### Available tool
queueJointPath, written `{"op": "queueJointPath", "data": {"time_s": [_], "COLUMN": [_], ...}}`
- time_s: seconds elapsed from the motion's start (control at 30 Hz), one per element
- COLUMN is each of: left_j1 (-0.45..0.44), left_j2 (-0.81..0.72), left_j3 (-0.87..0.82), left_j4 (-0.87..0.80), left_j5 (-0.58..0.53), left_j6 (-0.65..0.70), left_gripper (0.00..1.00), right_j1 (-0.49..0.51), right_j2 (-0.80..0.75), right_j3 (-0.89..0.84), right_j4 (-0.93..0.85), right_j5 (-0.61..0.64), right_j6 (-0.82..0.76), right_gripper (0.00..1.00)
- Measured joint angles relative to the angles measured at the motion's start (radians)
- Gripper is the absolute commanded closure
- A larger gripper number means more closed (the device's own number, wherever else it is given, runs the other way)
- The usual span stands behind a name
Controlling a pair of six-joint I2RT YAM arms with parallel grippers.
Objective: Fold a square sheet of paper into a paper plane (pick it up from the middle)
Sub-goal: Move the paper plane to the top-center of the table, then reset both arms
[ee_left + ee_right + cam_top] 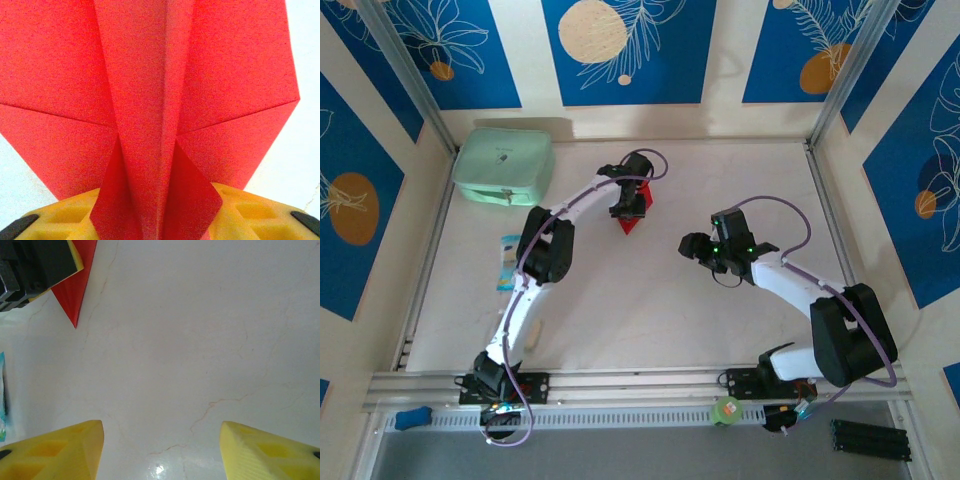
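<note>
At the far left corner of the table stood the mint-green case. Nearer to me, just beside my left arm, lay a small pale packet with blue print.

To the right of these, toward the far middle of the table, my left pincer hung over the paper plane, well apart from the case. From above, the plane's sharp red tip stuck out from under the pincer and pointed back toward my bases. In my left wrist view the plane was very close. Its raised centre fold ran down between my yellow fingers, and its wings spread flat to either side, each with a crease across it. The paper hid the inner edges of those fingers, so I could not tell whether they pressed on the fold or stood free of it.

Further right, my right pincer hung over bare table, apart from the plane. Its two yellow fingers stood wide apart with nothing between them. In that wrist view the plane's red tip showed at the upper left.
</note>
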Motion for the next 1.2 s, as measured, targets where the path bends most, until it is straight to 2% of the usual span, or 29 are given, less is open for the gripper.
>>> {"op": "queueJointPath", "data": {"time_s": [0.13,0.43,0.57,0.67,0.73,0.8,0.9,0.93,1.07,1.2], "left_j1": [0.000,0.000,0.000,0.000,0.000,0.001,0.005,0.008,0.045,0.125], "left_j2": [0.000,-0.093,-0.212,-0.315,-0.400,-0.512,-0.698,-0.752,-0.975,-1.118], "left_j3": [0.003,-0.018,-0.072,-0.140,-0.213,-0.323,-0.521,-0.578,-0.870,-1.152], "left_j4": [-0.001,-0.003,0.011,0.041,0.075,0.129,0.238,0.267,0.449,0.623], "left_j5": [0.002,-0.001,-0.019,-0.052,-0.087,-0.137,-0.229,-0.259,-0.394,-0.488], "left_j6": [-0.020,-0.048,-0.049,-0.046,-0.036,-0.020,0.022,0.040,0.096,0.146], "left_gripper": [0.52,0.40,0.38,0.34,0.28,0.18,0.03,0.00,0.01,0.01], "right_j1": [0.000,-0.016,-0.046,-0.070,-0.079,-0.088,-0.105,-0.112,-0.164,-0.224], "right_j2": [0.000,-0.007,-0.057,-0.105,-0.139,-0.176,-0.225,-0.235,-0.253,-0.257], "right_j3": [0.000,0.035,0.078,0.127,0.158,0.186,0.200,0.199,0.169,0.056], "right_j4": [-0.001,-0.050,-0.097,-0.127,-0.134,-0.135,-0.114,-0.106,-0.033,0.066], "right_j5": [0.000,0.017,0.047,0.088,0.129,0.182,0.259,0.286,0.389,0.456], "right_j6": [0.000,-0.033,-0.080,-0.129,-0.167,-0.216,-0.278,-0.294,-0.342,-0.381], "right_gripper": [0.37,0.35,0.29,0.17,0.07,0.02,0.01,0.01,0.01,0.01]}}
